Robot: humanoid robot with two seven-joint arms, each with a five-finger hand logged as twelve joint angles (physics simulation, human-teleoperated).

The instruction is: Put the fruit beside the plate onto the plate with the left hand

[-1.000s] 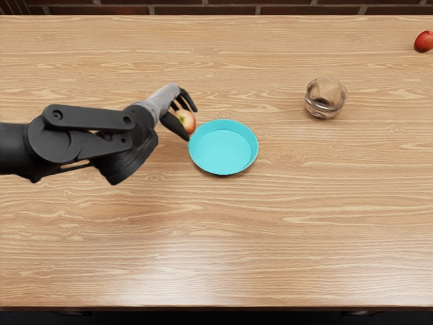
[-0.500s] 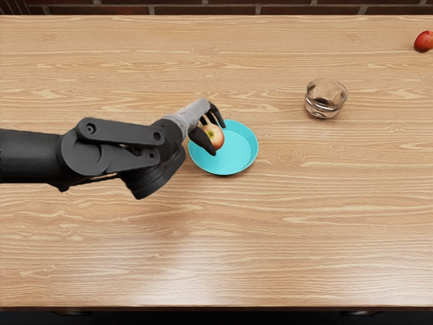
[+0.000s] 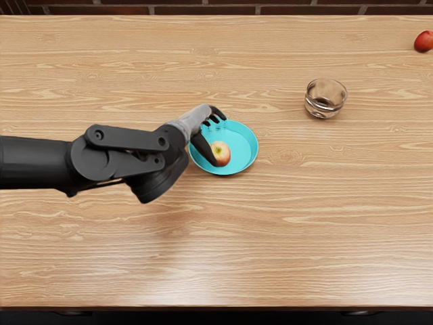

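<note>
Hovering left hand (image 3: 203, 132) over plate's (image 3: 245, 139) left rim at frame centre, holding fingers (image 3: 215, 116) wide beside apple (image 3: 220, 153) lying inside, gripping nothing.

The counter (image 3: 270, 237) is pale, matt wood with plain grain, the plate (image 3: 245, 139) looks like smooth turquoise plastic, the small bowl (image 3: 325, 97) is clear glossy glass, and the left hand (image 3: 203, 132) is matt dark-grey casing.
</note>
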